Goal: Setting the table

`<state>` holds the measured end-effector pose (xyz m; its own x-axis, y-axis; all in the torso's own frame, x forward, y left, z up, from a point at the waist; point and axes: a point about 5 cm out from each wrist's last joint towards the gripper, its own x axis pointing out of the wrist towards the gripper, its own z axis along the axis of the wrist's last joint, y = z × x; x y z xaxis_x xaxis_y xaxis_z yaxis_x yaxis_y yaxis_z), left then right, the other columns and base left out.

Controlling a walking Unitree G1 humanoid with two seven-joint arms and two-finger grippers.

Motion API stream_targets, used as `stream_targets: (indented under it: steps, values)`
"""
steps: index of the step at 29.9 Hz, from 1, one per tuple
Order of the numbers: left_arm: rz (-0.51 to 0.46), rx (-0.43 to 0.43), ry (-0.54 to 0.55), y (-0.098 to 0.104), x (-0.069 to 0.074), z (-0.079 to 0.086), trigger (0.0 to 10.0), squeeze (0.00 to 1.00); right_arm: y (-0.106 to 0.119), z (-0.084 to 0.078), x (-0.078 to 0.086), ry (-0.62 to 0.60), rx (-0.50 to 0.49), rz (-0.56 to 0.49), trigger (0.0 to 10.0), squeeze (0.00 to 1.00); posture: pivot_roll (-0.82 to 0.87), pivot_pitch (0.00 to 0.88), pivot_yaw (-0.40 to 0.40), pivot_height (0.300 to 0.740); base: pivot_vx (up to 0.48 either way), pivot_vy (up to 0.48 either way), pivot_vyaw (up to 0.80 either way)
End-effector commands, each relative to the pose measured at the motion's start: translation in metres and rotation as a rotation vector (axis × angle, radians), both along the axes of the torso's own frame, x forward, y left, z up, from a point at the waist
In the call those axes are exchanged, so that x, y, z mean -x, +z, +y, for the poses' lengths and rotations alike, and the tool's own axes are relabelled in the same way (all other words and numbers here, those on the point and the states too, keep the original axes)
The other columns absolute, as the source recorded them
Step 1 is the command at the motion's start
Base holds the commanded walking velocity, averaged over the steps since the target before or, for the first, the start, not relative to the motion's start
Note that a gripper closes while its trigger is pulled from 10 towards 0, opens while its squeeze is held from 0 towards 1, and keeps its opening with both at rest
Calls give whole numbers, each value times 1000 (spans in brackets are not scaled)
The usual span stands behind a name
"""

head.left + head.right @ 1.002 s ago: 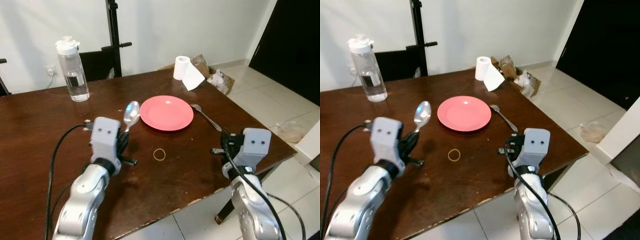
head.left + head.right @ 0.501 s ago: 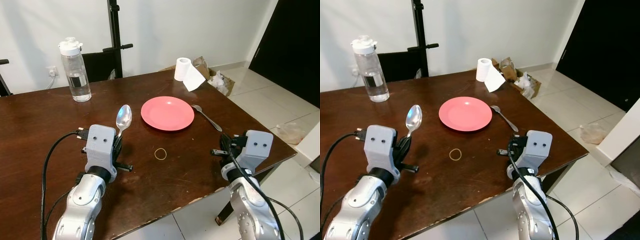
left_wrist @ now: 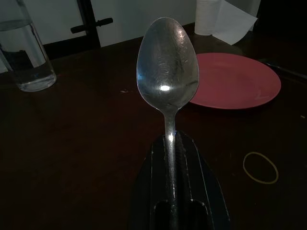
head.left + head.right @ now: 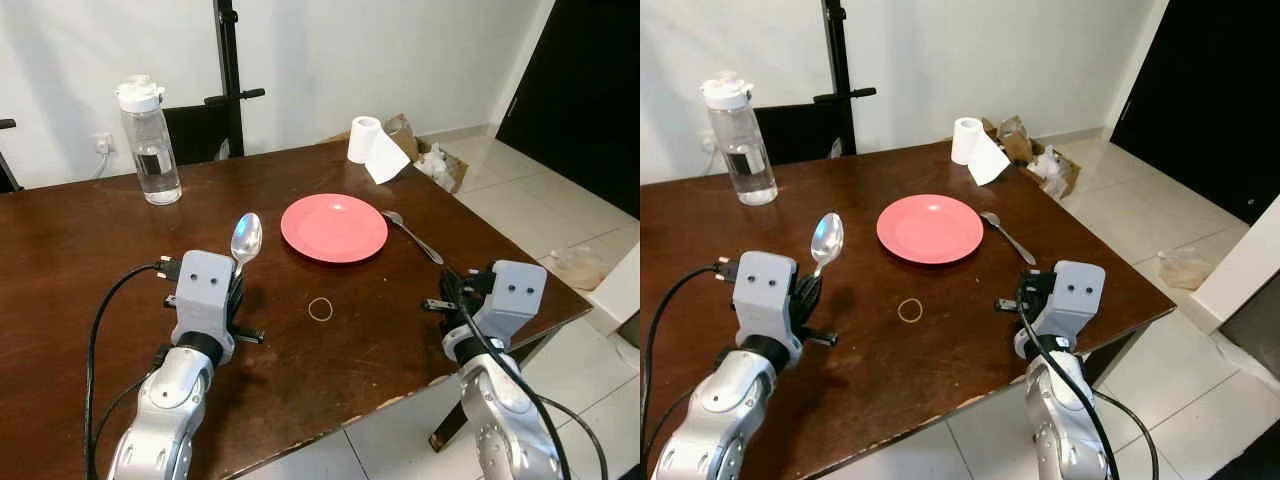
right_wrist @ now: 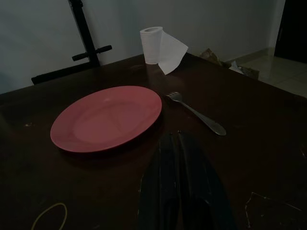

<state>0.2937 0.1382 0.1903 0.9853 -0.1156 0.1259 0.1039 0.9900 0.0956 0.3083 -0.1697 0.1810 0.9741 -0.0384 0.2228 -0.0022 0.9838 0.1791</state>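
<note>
Unmoved, left gripper (image 3: 175, 143) grips shiny spoon (image 3: 167, 72) upright.

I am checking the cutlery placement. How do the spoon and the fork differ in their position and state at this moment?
The spoon is clamped by its handle in the left gripper and held above the table, left of the pink plate; the fork lies flat on the table, right of the plate, with nothing gripping it. The spoon's bowl points up and away; the fork's tines point towards the far edge. Both are silver metal.

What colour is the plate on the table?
Pinkish red, plain with no pattern; the plate shows best in the right eye view.
</note>
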Motion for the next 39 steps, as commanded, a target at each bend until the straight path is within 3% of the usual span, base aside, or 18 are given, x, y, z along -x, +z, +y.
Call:
stream_targets:
  steps: [1,11,39]
  values:
    - [15,-7,14,-4,1,2,10000,0,-6,-5,3,-17,2,27,10000,0,67,63,22,740,0,0,0]
    - [23,20,19,-4,0,2,10000,0,-6,-5,2,-17,0,32,10000,0,69,68,22,740,0,0,0]
    - [30,36,20,-4,0,2,10000,0,-8,-5,3,-20,4,39,10000,0,69,70,24,740,-301,0,0]
